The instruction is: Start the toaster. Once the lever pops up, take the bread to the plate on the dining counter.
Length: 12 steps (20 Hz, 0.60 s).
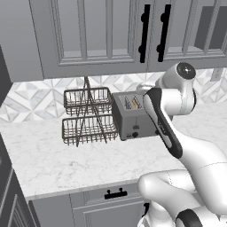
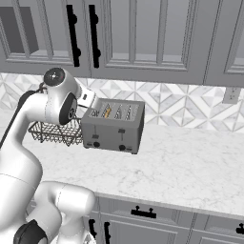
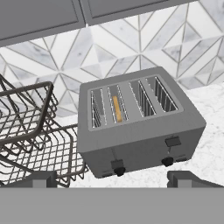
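The grey four-slot toaster (image 3: 140, 131) stands on the marble worktop by the tiled wall, also seen as the toaster (image 1: 132, 116) and the toaster (image 2: 114, 126). A thin tan edge of the bread (image 3: 117, 108) sticks up in the second slot from the left, and the bread (image 2: 107, 112) shows there too. The left front lever (image 3: 117, 164) sits lower than the right lever (image 3: 173, 141). My gripper (image 3: 113, 180) hovers in front of and above the toaster's front, open, its tips wide apart, touching nothing. The plate and dining counter are out of view.
A two-tier wire basket rack (image 1: 88, 116) stands close against the toaster's left side. Wall cabinets with dark handles (image 1: 144, 33) hang above. The worktop (image 2: 190, 167) stretches bare to the toaster's right, with a wall socket (image 2: 230, 95) on the tiles.
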Available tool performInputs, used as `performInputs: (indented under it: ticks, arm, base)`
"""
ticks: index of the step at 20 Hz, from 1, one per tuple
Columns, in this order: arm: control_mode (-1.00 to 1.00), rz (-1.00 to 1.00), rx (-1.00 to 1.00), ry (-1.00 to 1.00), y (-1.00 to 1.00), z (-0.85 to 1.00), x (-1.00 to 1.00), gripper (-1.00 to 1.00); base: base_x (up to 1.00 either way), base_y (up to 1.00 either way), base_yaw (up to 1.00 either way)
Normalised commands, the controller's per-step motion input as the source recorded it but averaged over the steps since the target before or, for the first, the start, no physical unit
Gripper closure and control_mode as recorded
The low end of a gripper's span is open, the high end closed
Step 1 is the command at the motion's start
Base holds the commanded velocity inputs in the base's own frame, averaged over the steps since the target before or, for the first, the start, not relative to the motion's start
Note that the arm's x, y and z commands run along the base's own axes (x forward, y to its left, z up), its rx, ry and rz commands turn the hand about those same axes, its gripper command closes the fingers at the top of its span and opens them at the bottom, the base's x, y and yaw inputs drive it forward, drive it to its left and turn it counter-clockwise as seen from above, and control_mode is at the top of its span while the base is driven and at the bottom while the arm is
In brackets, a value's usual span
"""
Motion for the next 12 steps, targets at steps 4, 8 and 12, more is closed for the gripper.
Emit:
performInputs:
  ticks: [4,8,12]
  arm:
    - [-1.0,0.0,0.0,0.0,0.0,0.0,0.0,-1.0]
    - [-1.0,0.0,0.0,0.0,0.0,0.0,0.0,-1.0]
    - [-1.0,0.0,0.0,0.0,0.0,0.0,0.0,-1.0]
  base:
    - [0.0,0.0,0.0]
    - [0.0,0.0,0.0]
    - [0.0,0.0,0.0]
